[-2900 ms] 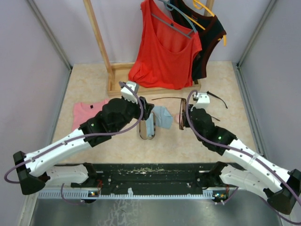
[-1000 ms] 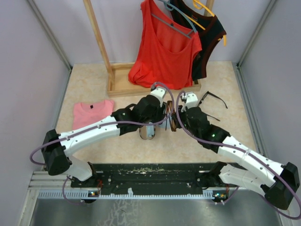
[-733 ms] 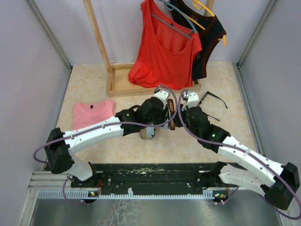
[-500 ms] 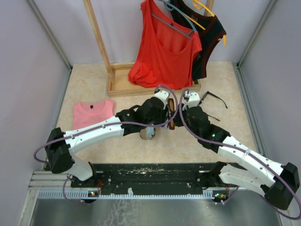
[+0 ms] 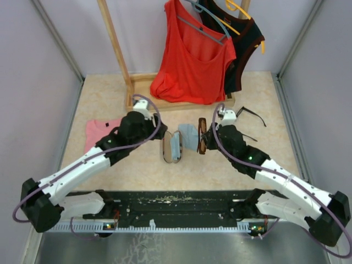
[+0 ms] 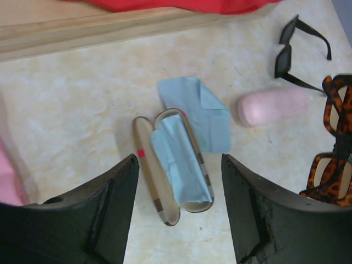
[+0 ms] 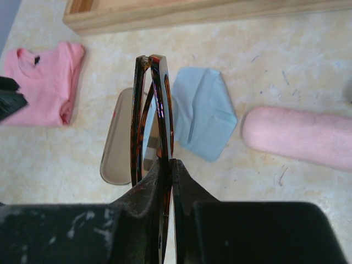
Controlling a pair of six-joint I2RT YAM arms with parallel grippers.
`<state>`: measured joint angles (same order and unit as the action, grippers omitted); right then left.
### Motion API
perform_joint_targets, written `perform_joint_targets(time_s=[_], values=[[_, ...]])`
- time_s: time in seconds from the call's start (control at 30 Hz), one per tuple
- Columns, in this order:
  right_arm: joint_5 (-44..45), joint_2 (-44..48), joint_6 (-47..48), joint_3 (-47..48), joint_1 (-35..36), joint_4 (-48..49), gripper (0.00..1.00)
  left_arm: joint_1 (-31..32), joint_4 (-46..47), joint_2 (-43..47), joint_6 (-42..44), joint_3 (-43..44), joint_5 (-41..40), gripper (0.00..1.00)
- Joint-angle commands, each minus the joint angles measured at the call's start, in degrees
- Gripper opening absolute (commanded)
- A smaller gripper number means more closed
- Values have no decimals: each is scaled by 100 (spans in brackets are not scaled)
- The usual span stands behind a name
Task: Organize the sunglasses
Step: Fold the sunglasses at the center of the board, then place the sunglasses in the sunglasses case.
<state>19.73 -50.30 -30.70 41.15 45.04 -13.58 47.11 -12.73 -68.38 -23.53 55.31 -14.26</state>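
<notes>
Item one: tortoiseshell pair (image 7: 161, 93), slim reddish-brown frame. It is carried edge-up off the table, above the open plaid case (image 6: 144, 165) and the blue cloth (image 6: 203, 110). The right gripper (image 7: 166, 165) pinches it, jaws pressed tight on the frame's middle. Likely light and stiff, though thin, with glossy plastic that could slip. Hinges and lenses look the fragile parts, so the grip belongs on the frame rim or bridge (never on a lens or a folding arm). Item two: black pair (image 6: 286, 55), thick frame, lying on the table with arms unfolded, just beyond the pink case (image 6: 272, 105) and well apart from both grippers. It is probably sturdier and best taken across the bridge. The left gripper (image 6: 179, 170) hovers over the open case with jaws spread, holding nothing.
</notes>
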Motion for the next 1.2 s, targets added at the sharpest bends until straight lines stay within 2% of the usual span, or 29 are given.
perform_joint_targets(time_s=[0.0,0.2,0.3,0.47,0.6,0.97,1.17], values=[[-773,-493,-97,324,-48,55,0,-537,730,791,-571,-963,426,70],[-1467,-1039,-296,418,-72,482,0,-1031,1309,1116,-1101,-1828,891,74],[-1613,-1173,-354,429,-69,509,0,-1391,1661,967,-1363,-2151,1417,75],[-1698,-1168,-355,403,-97,443,0,-1970,2876,521,-1831,-2793,2560,76],[-1911,-1264,-370,455,-156,488,0,-2030,3472,204,-1887,-2985,2984,76],[-1999,-2090,-604,917,-177,656,0,-2030,3594,-551,-1704,-2881,3463,70],[-1427,-1920,-739,814,-178,490,0,-2029,3659,-857,-1688,-2821,3655,70]])
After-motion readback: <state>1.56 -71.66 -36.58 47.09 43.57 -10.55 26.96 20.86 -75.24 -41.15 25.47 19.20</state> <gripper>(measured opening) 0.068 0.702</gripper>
